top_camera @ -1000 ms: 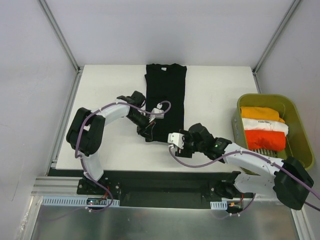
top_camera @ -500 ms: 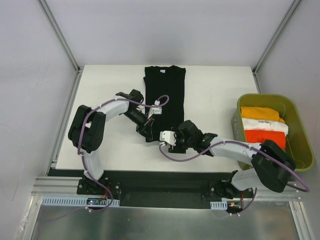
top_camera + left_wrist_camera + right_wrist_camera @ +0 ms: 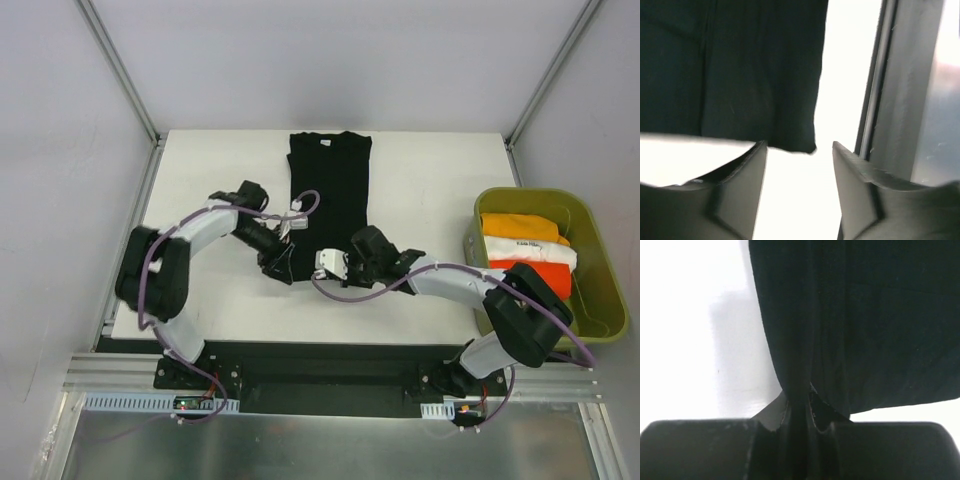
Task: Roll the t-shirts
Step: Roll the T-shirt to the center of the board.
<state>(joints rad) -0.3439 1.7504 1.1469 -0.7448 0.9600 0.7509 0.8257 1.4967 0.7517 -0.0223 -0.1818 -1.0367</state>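
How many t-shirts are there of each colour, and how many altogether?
Black t-shirt, spread on the table: 1
Orange t-shirt, in the green tub: 1
White t-shirt, in the tub: 1
Red-orange t-shirt, in the tub: 1
Total: 4

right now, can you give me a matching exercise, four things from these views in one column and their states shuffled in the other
Things:
1. black t-shirt
2. left end effector
3. right end effector
4. olive-green tub

States:
A. holds folded tees
B. shut, pinching black cloth
C. spread lengthwise on the table
D. open, gripping nothing

Pairs: 1-C, 2-D, 3-B, 4-A
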